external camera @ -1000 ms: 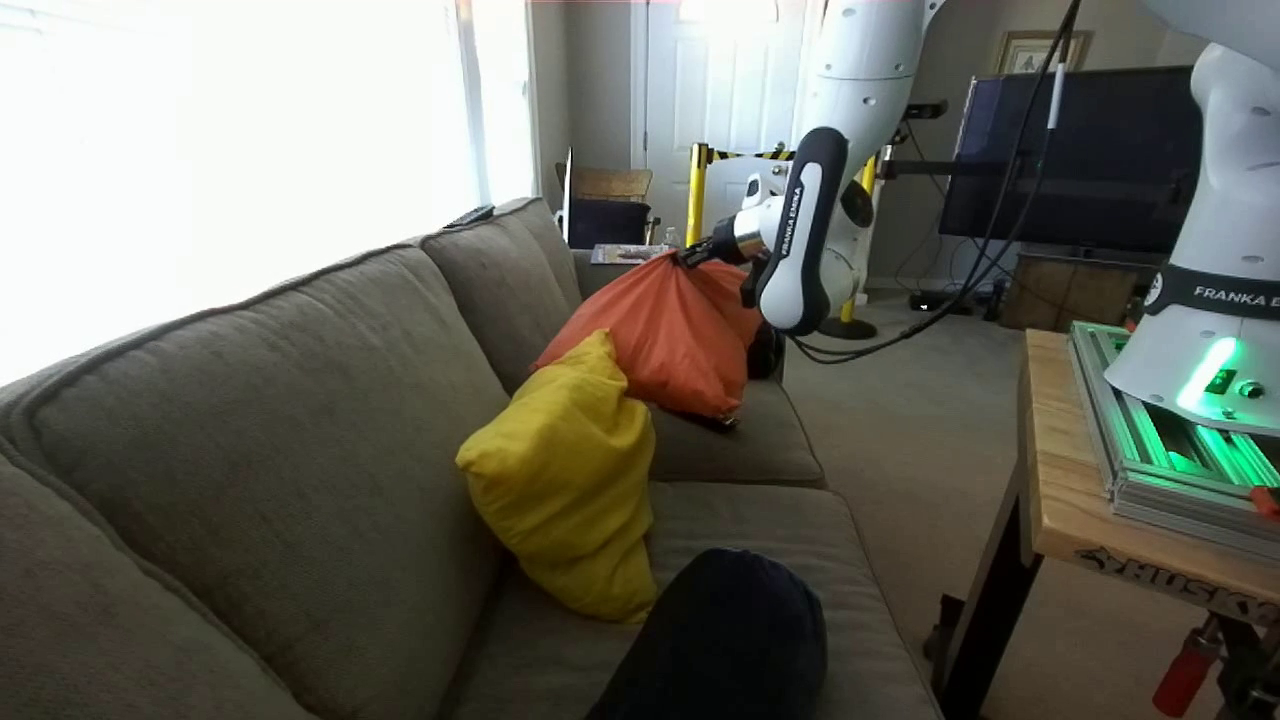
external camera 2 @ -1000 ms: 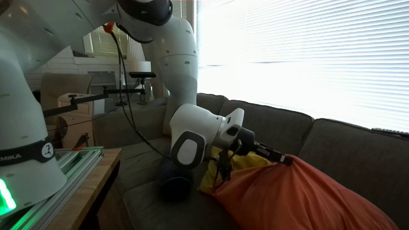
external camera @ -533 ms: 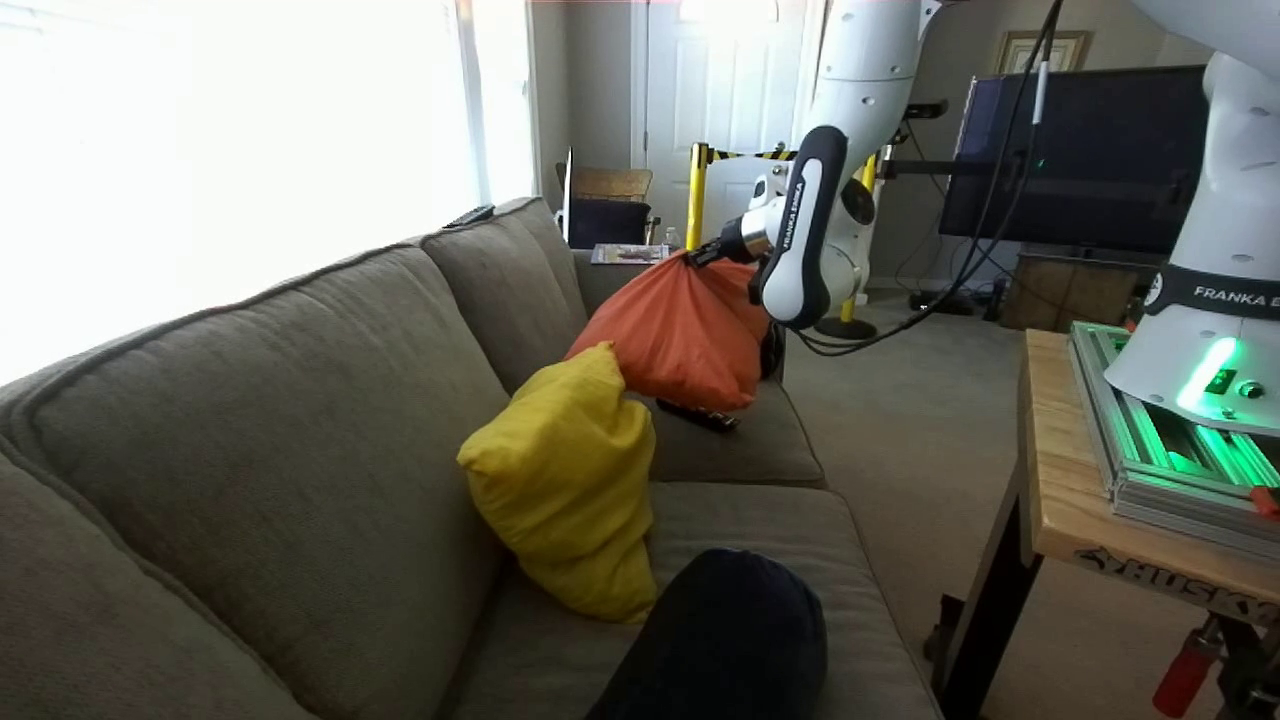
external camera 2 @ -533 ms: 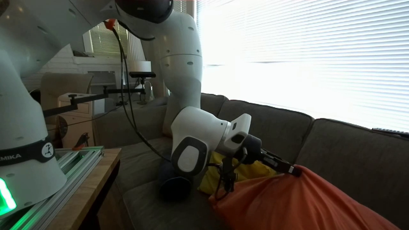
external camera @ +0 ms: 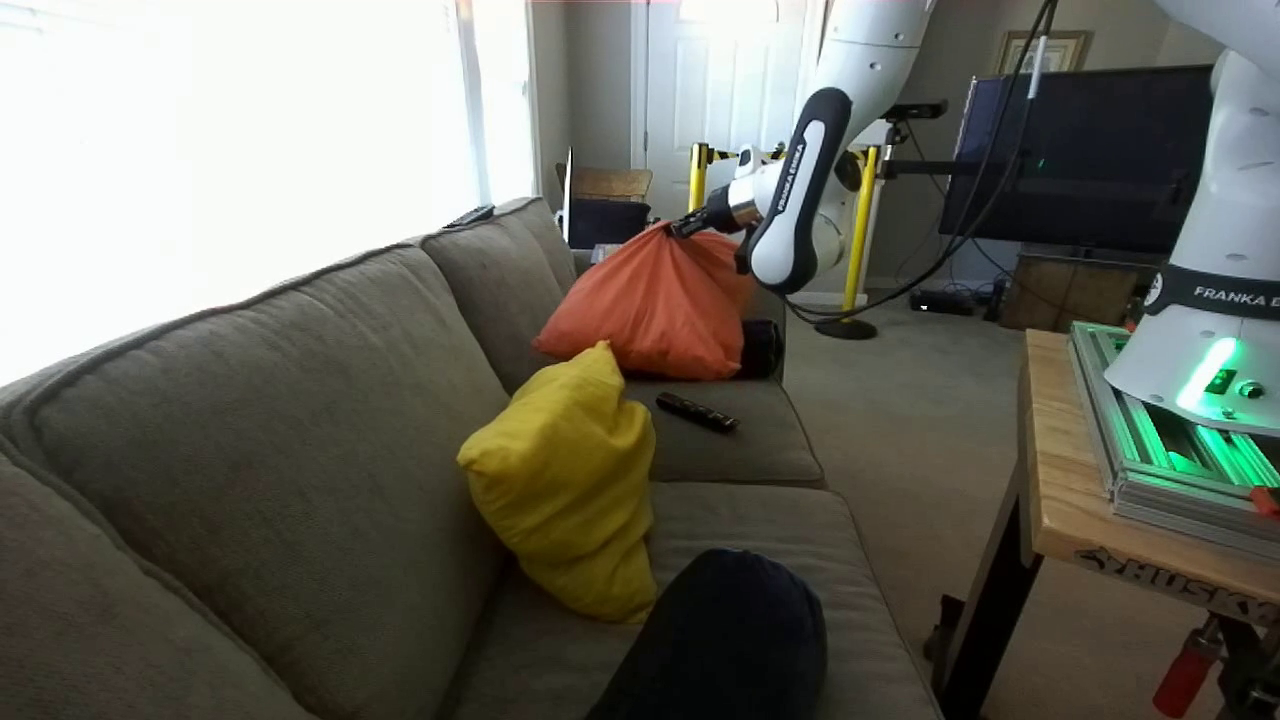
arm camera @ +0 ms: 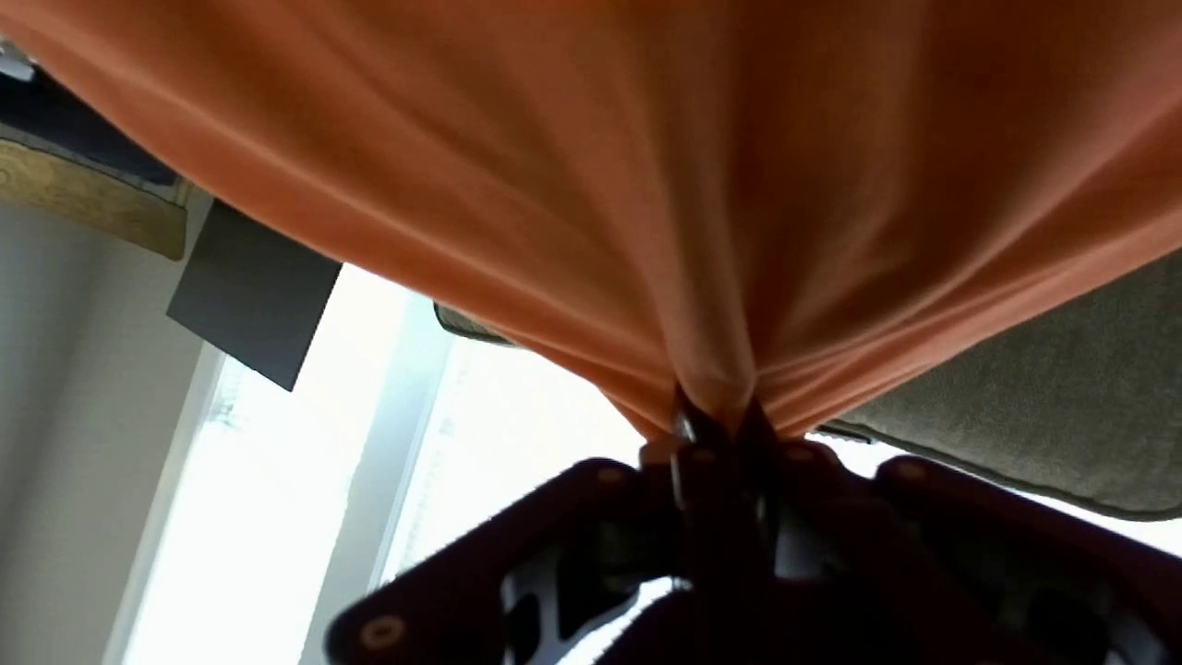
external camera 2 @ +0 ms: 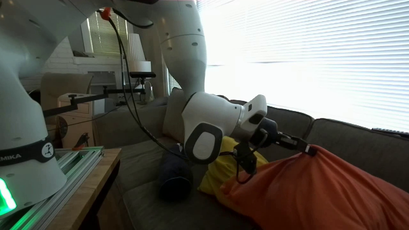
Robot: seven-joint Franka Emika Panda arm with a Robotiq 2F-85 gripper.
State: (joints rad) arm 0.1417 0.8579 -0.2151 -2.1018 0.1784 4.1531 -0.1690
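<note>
My gripper [external camera: 678,229] is shut on a gathered fold at the top of an orange pillow [external camera: 650,312]. The pillow hangs from the fingertips in creases, at the far end of the sofa in that exterior view. In an exterior view, the gripper [external camera 2: 311,150] and the orange pillow [external camera 2: 316,191] are at the right. In the wrist view, the orange cloth [arm camera: 517,185] is pinched between the fingertips [arm camera: 723,416]. A black remote [external camera: 697,411] lies on the seat in front of the pillow. Whether the pillow's lower edge touches the seat is unclear.
A yellow pillow [external camera: 560,480] leans on the grey sofa's back [external camera: 300,450]. A dark blue bolster [external camera: 735,640] lies on the seat. A dark object [external camera: 762,348] is beside the orange pillow. Another remote [external camera: 470,216] lies atop the backrest. A wooden table [external camera: 1060,480] carries the arm's base.
My gripper has risen with the orange pillow and moved toward the sofa's far end. The remote on the seat, mostly covered before, is now fully visible.
</note>
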